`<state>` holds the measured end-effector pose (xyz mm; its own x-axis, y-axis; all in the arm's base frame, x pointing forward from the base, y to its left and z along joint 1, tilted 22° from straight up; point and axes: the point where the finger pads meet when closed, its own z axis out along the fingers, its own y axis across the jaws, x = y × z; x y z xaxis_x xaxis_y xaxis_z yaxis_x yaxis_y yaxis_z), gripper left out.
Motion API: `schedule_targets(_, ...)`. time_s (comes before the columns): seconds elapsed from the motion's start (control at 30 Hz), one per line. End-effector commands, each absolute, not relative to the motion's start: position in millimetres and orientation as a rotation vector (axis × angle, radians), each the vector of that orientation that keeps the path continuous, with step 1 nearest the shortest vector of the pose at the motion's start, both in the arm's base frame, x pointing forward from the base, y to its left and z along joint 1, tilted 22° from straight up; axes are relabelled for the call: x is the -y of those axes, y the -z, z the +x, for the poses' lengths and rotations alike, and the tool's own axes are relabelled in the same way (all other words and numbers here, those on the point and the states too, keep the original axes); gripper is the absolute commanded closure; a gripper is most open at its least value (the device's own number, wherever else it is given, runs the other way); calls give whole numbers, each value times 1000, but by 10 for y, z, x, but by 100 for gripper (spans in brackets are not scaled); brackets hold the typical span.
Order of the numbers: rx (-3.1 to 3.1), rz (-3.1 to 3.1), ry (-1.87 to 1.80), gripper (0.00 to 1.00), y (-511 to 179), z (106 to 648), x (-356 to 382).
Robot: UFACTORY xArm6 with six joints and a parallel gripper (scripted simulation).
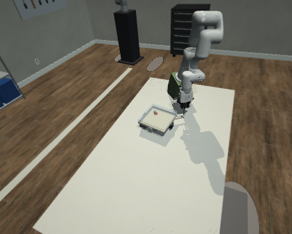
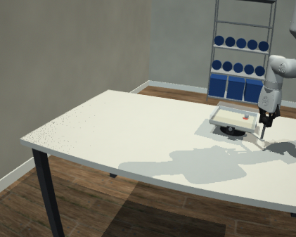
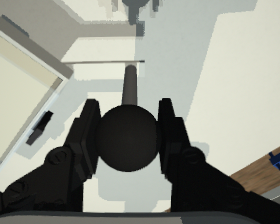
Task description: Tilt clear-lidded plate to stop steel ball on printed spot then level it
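The clear-lidded plate [image 1: 157,119] is a square white tray with a grey rim, standing on a dark base [image 2: 232,130] on the table. The small steel ball [image 1: 155,112] lies near the plate's far corner, overlapping the red printed spot [image 1: 155,114]. It also shows in the exterior view [image 2: 246,116], just above the spot [image 2: 245,118]. My gripper [image 1: 183,106] hangs right beside the plate's right edge. It is shut on a round black knob [image 3: 127,137] at the top of a dark rod [image 3: 130,85], which reaches down to a thin bar from the plate. The plate looks near level.
A thin bar [image 3: 105,61] runs from the plate's edge [image 3: 30,55] toward the rod. A green box [image 1: 173,85] stands on the table just behind the arm. A grey rounded object [image 1: 240,210] sits at the table's front right edge.
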<state>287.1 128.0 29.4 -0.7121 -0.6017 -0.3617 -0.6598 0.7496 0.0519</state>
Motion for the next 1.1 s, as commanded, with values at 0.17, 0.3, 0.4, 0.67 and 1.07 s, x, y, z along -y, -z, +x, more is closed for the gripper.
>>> schedule_targets(0.17, -2625, -976, -253, 100, -295, 2872, -1277)
schedule_targets(0.3, -2625, -976, -253, 100, -292, 2854, -1257)
schedule_targets(0.4, -2625, -976, -253, 100, -298, 2851, -1249)
schedule_targets(0.67, -2625, -976, -253, 100, -302, 2849, -1244)
schedule_targets(1.07, -2625, -976, -253, 100, -353, 2875, -1237)
